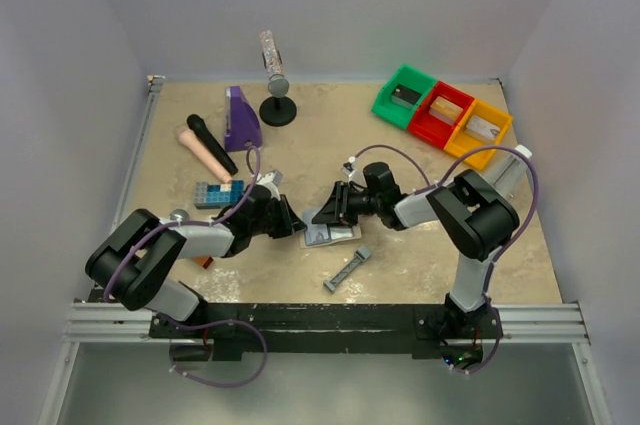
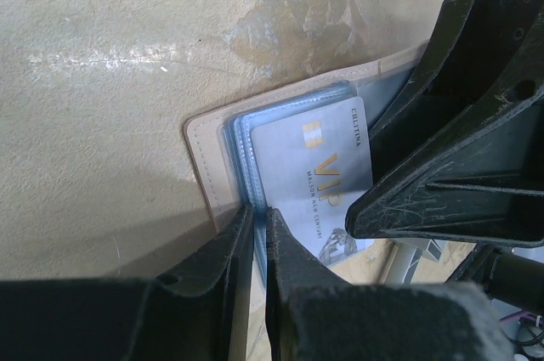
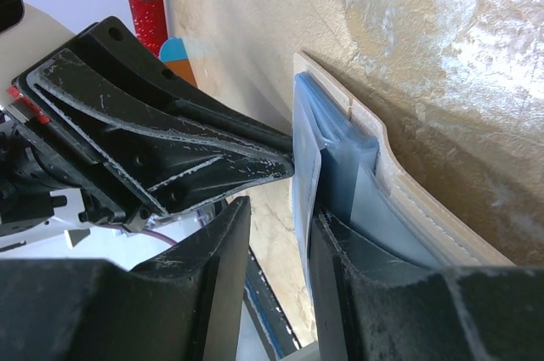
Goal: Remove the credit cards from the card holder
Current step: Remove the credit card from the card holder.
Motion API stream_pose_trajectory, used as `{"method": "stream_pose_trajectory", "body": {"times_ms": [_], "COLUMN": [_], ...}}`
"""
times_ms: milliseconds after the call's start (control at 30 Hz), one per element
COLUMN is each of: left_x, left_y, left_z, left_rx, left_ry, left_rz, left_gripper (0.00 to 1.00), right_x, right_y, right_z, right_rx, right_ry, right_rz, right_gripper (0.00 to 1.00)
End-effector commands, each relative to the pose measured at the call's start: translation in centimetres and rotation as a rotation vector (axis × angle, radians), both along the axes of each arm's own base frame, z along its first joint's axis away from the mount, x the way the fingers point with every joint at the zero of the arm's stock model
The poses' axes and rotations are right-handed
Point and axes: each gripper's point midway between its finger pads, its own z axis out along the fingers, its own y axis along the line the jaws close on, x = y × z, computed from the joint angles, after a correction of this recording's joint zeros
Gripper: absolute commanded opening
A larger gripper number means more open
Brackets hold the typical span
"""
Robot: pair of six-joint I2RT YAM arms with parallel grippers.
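The card holder (image 1: pixel 333 236) lies open on the table between both arms, its tan edging (image 2: pixel 204 157) and blue-grey sleeves showing. My left gripper (image 2: pixel 260 212) is shut on the edge of the sleeves. A pale grey credit card (image 2: pixel 310 170) printed "VIP" sticks partway out of a sleeve. In the right wrist view that card's edge (image 3: pixel 306 174) stands between the fingers of my right gripper (image 3: pixel 280 212), which is open. The card rests against one finger (image 3: pixel 340 251), with a clear gap to the other. The card holder's tan border (image 3: pixel 399 166) curves up beside it. Other credit cards are hidden.
A grey bar-shaped tool (image 1: pixel 347 270) lies just in front of the card holder. A blue studded block (image 1: pixel 217 194), a black microphone (image 1: pixel 211 143) and a purple object (image 1: pixel 241 118) sit at the left. Green (image 1: pixel 404 96), red (image 1: pixel 440 113) and yellow (image 1: pixel 478 131) bins stand back right.
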Motion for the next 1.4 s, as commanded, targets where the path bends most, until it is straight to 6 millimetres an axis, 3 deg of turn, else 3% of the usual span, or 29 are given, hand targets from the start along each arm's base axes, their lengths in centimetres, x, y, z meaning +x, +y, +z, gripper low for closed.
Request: {"method": "stream_pose_trajectory", "body": {"times_ms": [0, 567, 833, 933, 1367], "left_x": [-1.6, -1.9, -1.9, -1.9, -2.1], "left_y": [-0.9, 0.2, 0.5, 0.5, 1.3], "left_z": [-0.4, -1.5, -1.8, -1.8, -2.6], "left_rx": [-0.023, 0.026, 0.040, 0.041, 0.081], "left_ry": [0.029, 0.057, 0.062, 0.061, 0.073], "left_rz": [-0.055, -0.024, -0.012, -0.011, 0.008], "left_gripper": [0.15, 0.13, 0.07, 0.00, 0.00], "right_x": [-0.4, -0.7, -0.8, -0.8, -0.9], "right_y": [1.4, 0.5, 0.2, 0.2, -0.2], "right_z": [1.4, 2.0, 2.1, 2.2, 2.3], "right_rx": [0.031, -0.006, -0.018, -0.022, -0.042], "right_ry": [-0.037, -0.066, -0.072, -0.073, -0.089], "right_rz": [0.066, 0.055, 0.053, 0.055, 0.051], "right_gripper": [0.36, 0.34, 0.33, 0.33, 0.33]}}
